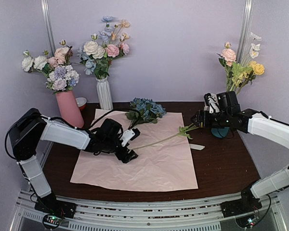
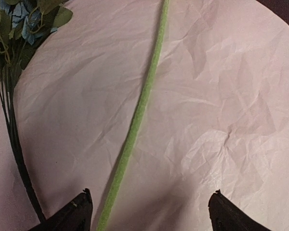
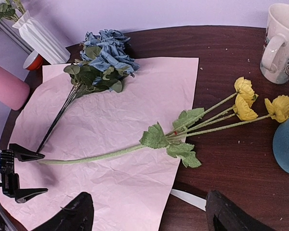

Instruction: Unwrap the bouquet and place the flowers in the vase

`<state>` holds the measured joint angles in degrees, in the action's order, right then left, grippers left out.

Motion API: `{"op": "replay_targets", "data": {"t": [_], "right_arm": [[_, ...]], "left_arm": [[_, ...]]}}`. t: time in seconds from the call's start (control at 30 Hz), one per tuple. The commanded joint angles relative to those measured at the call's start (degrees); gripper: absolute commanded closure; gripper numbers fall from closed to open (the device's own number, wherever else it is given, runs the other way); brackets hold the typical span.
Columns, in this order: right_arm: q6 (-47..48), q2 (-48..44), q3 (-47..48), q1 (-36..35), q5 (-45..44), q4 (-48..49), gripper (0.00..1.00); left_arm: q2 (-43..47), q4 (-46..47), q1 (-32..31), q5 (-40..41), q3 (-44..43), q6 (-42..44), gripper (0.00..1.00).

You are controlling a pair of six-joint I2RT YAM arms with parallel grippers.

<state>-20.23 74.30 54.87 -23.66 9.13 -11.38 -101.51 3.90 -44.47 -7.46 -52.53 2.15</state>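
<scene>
The bouquet lies unwrapped: its pink paper [image 1: 149,166] [image 3: 135,115] is spread flat on the table. On the paper rest a blue flower cluster [image 1: 145,109] [image 3: 108,50] and a long green stem [image 2: 139,106] carrying yellow flowers [image 3: 244,98]. My left gripper [image 1: 131,145] [image 2: 149,211] is open over the stem's cut end, the stem close to its left finger. My right gripper [image 1: 202,119] [image 3: 149,211] hangs open above the paper's right edge. The teal vase [image 3: 286,144] [image 1: 220,133] stands behind the right arm. Pink, white and yellow flowers [image 1: 241,67] rise there, their base hidden.
A pink vase [image 1: 70,108] and a white ribbed vase [image 1: 104,94], each with a bunch, stand at the back left, with a small red bowl [image 1: 81,102] between them. A cream mug [image 3: 279,43] sits near the teal vase. A white strip [image 1: 196,147] [image 3: 188,198] lies beside the paper.
</scene>
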Motion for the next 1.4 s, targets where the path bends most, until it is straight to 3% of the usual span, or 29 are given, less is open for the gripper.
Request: {"op": "replay_targets", "data": {"t": [0.0,0.57,0.9,1.17,1.37], "right_arm": [[-1.1,-1.7,-2.3,-0.2,1.2,3.1,0.18],[-1.8,-1.4,-4.3,-0.2,4.0,5.5,0.18],[-2.1,-0.9,-5.1,-0.2,4.4,6.0,0.18],[-2.3,-0.9,-5.1,-0.2,4.8,5.9,0.18],[-2.3,-0.7,-5.4,-0.2,4.7,6.0,0.18]], "left_arm": [[-2.4,0.0,0.3,-0.7,-2.6,2.4,0.14],[-7.2,-0.9,2.4,3.6,-7.1,2.8,0.24],[-8.6,-1.4,4.2,-4.8,-8.5,6.7,0.28],[-12.5,-0.6,4.6,-7.0,-11.3,7.5,0.47],[-12.9,1.1,4.7,-7.4,-10.9,7.2,0.84]]}}
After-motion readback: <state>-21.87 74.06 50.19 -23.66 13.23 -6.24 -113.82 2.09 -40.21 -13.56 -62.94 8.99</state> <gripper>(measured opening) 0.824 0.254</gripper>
